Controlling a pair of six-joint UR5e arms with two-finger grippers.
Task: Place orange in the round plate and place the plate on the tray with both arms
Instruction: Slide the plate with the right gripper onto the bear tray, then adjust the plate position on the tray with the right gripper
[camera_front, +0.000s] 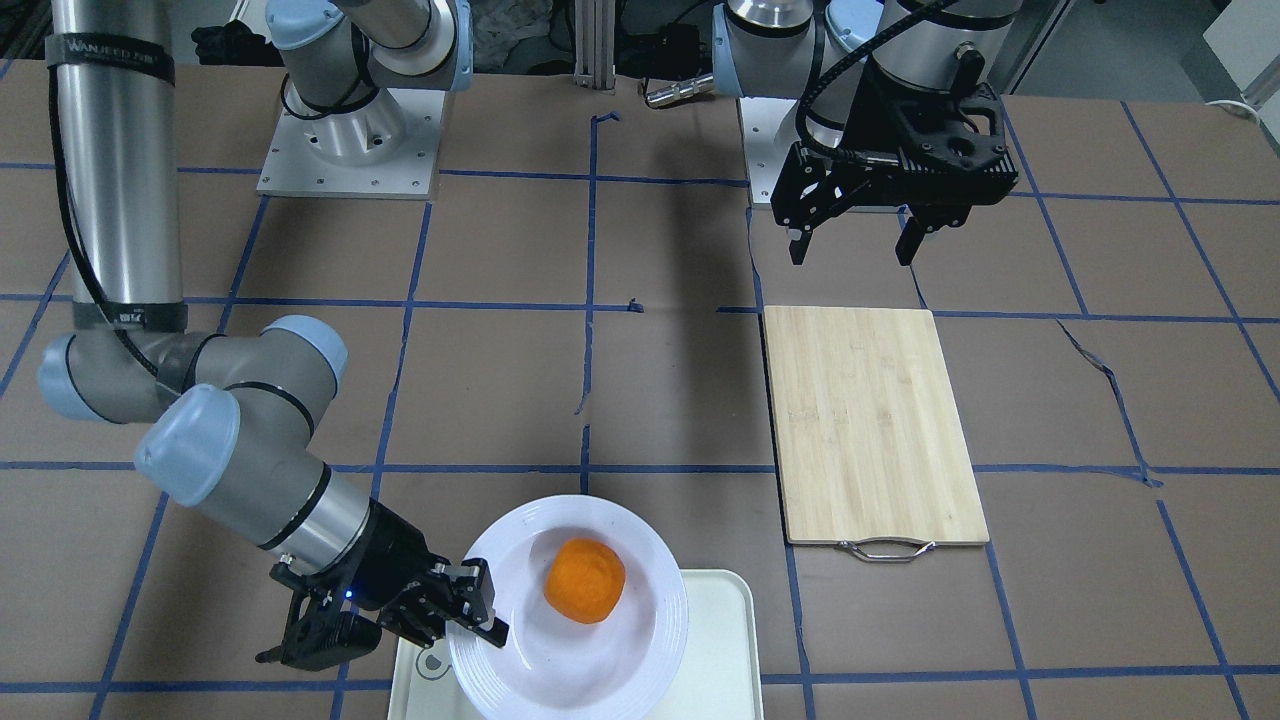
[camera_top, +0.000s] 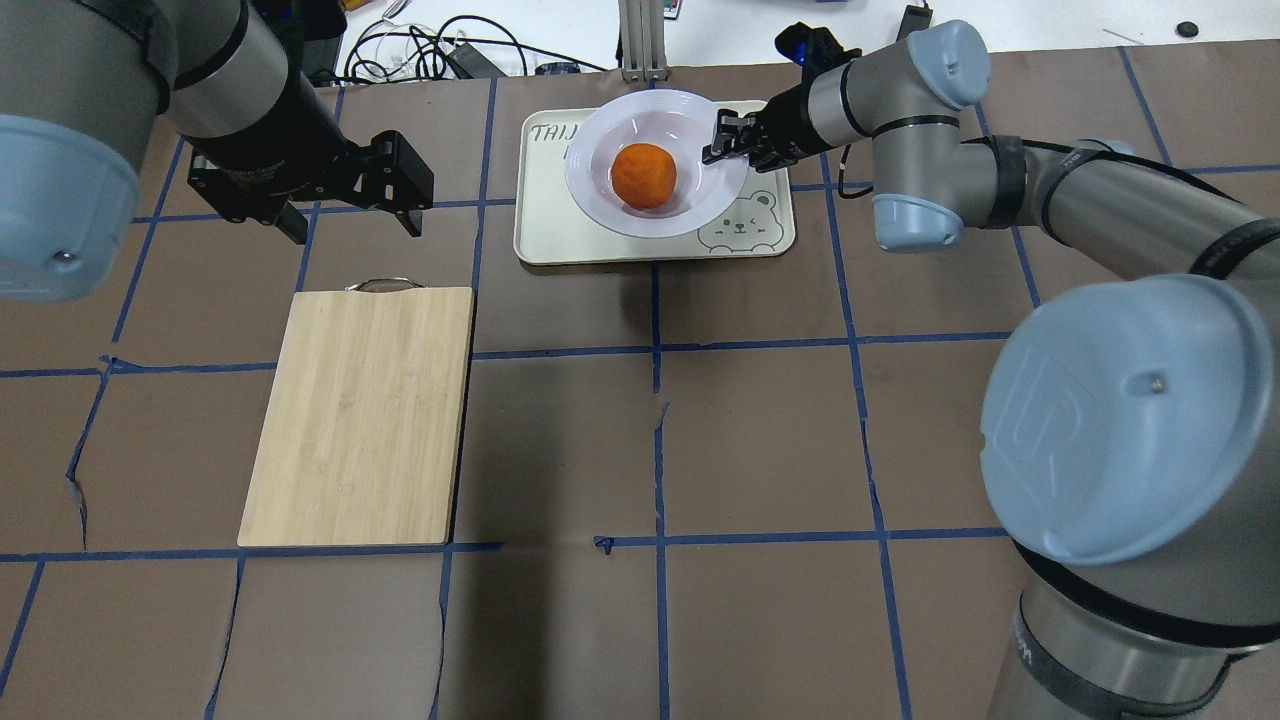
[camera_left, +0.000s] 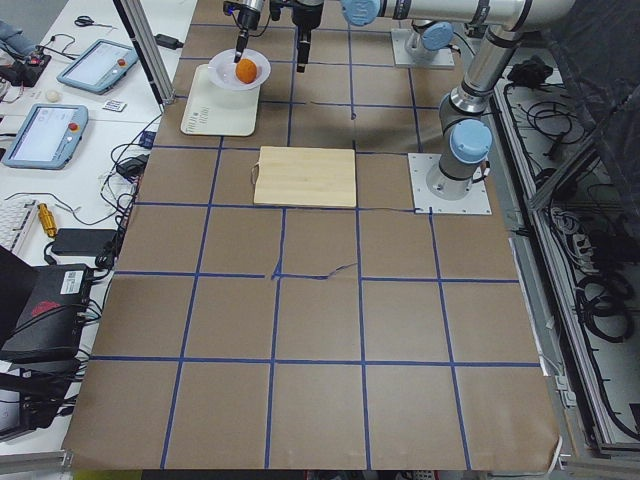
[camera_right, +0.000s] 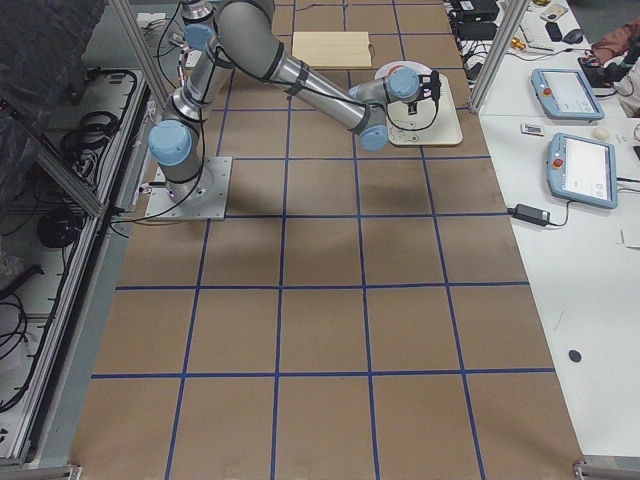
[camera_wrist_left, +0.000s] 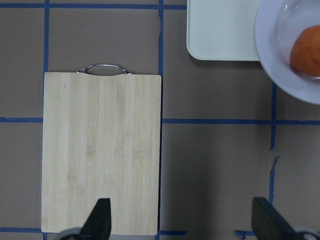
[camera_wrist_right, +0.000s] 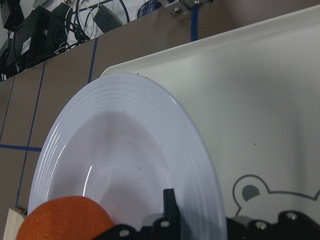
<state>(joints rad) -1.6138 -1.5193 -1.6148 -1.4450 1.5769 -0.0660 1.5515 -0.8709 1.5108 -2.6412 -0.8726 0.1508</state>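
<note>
Closest to the overhead camera is the big light-blue elbow cap of the right arm (camera_top: 1125, 425). From it the forearm stretches forward and inward across the worktop (camera_top: 760, 440), and the wrist bends towards the far edge, where the tray (camera_top: 560, 240) lies. Its jaws are shut on the near right rim of the round plate (camera_top: 585, 165), one finger above the rim and one beneath it, as the right wrist view shows. The plate sits over the far half of the tray and overhangs the tray's far edge. Whether its base rests on the tray or hangs just above it cannot be told. The orange (camera_top: 643, 176) lies in the plate's sunken centre, clear of the jaws. The tray's bear drawing (camera_top: 738, 225) shows just beside the plate, at the corner nearest the right arm.

The left arm (camera_top: 230, 90) hangs over the worktop with its wrist pointing straight down, near the metal-handled end of the bamboo cutting board (camera_top: 360, 415). Its jaws are spread wide and hold nothing; they touch neither board nor tray.
</note>
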